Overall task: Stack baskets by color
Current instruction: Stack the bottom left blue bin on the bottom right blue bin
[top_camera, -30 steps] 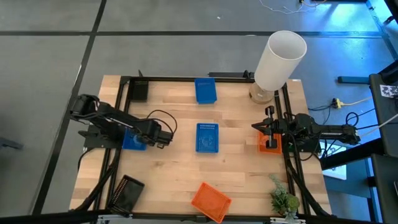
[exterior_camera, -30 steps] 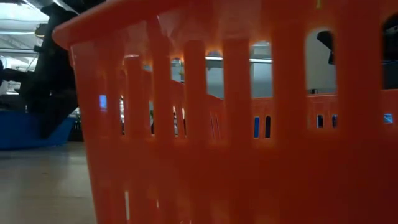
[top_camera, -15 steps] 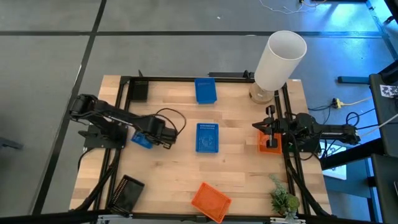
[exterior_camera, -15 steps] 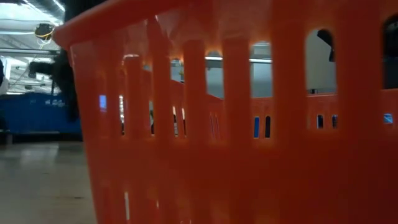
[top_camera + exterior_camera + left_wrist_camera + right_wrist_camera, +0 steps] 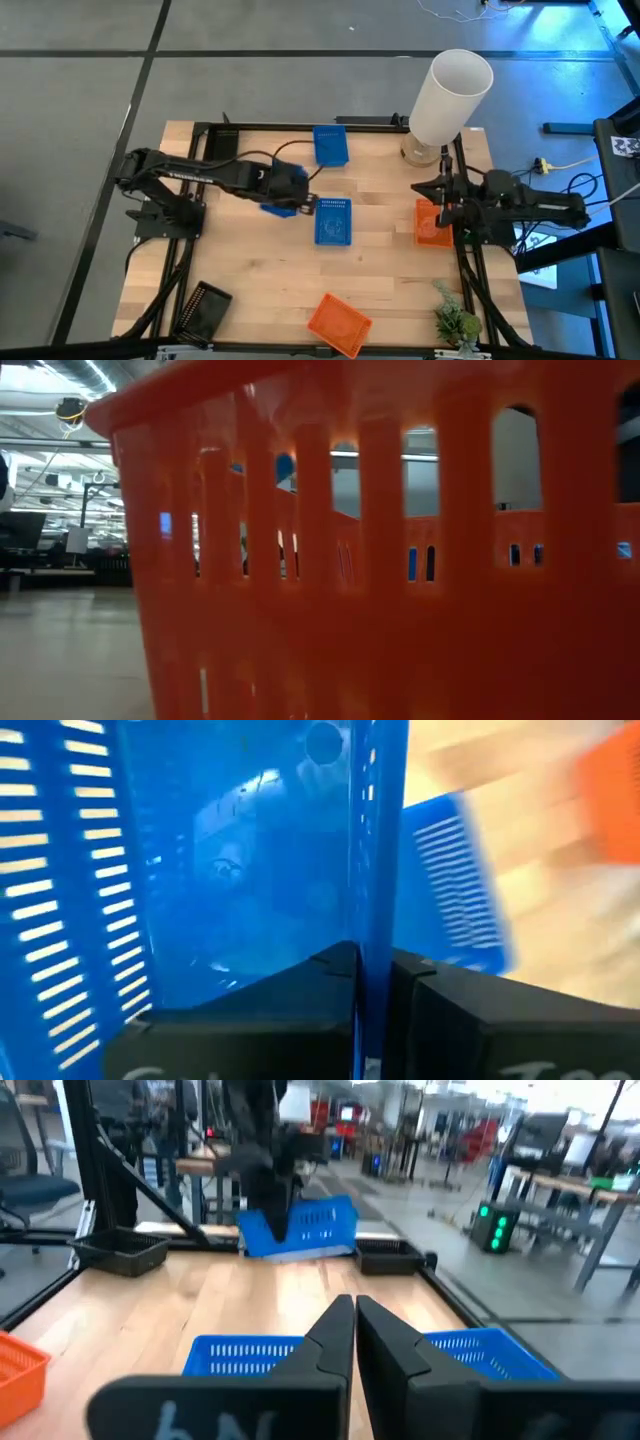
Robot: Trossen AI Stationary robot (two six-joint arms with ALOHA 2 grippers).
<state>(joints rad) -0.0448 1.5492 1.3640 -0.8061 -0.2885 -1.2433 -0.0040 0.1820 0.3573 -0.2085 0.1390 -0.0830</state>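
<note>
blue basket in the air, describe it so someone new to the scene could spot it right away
Start at the wooden table and follow the left arm toward its middle. The left end effector is shut on a blue basket lifted off the wood, beside the blue basket at table centre. It alone is tilted and carried; the other baskets lie flat.

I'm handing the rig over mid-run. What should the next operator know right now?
Left gripper: shut on a blue basket, held above the table beside the centre blue basket.
Right gripper: shut, empty, above the orange basket at the right edge.
Elsewhere: third blue basket at the far edge, second orange basket at the near edge, black baskets at the left corners.
Done: no stack visible.
Left: all stacking.
</note>
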